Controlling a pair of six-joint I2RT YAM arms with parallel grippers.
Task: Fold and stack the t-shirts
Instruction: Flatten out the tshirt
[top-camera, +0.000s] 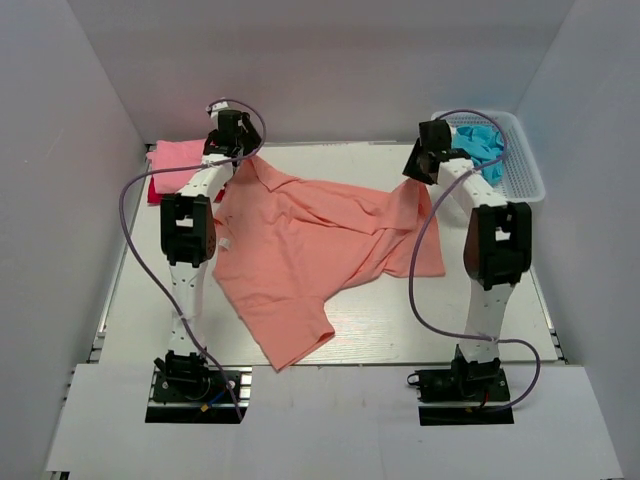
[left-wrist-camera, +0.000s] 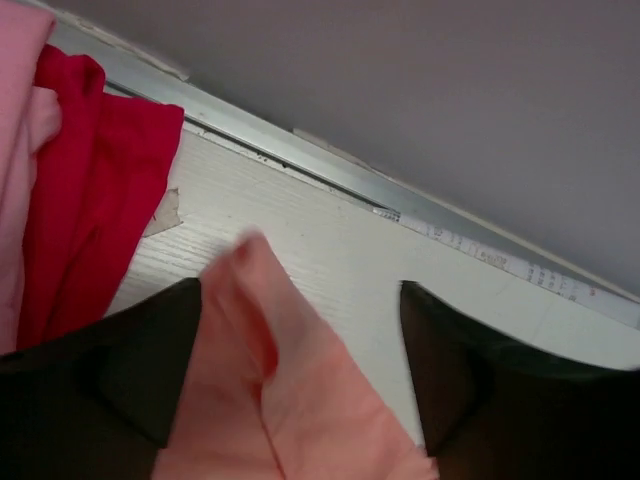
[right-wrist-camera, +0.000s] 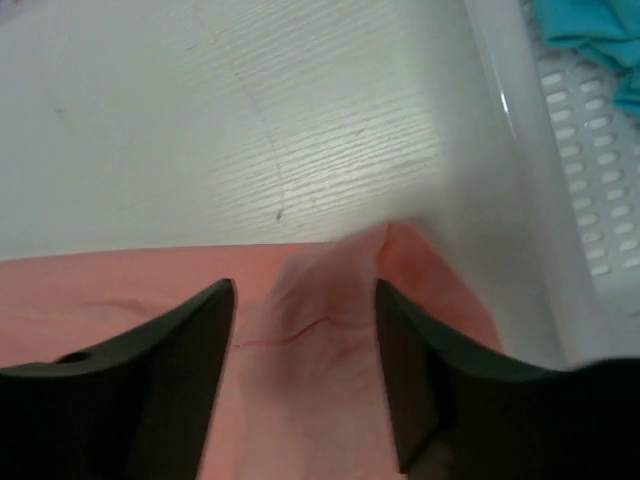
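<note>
The large salmon-orange t-shirt (top-camera: 310, 250) lies spread and rumpled across the table. My left gripper (top-camera: 237, 150) is at its far left corner. In the left wrist view my left gripper (left-wrist-camera: 300, 290) is open, and a raised fold of the salmon shirt (left-wrist-camera: 240, 380) stands between the fingers, against the left one and apart from the right one. My right gripper (top-camera: 415, 170) is at the shirt's far right corner. In the right wrist view my right gripper (right-wrist-camera: 304, 288) is open around a peaked fold of the shirt (right-wrist-camera: 320, 350). A light pink shirt (top-camera: 175, 155) lies on a red shirt (top-camera: 155, 190) at the far left.
A white lattice basket (top-camera: 530, 180) at the far right holds turquoise-blue cloth (top-camera: 480, 145); its wall (right-wrist-camera: 520, 150) is close to the right of my right gripper. The pink (left-wrist-camera: 20, 100) and red (left-wrist-camera: 90, 180) shirts lie just left of my left gripper. Walls enclose the table.
</note>
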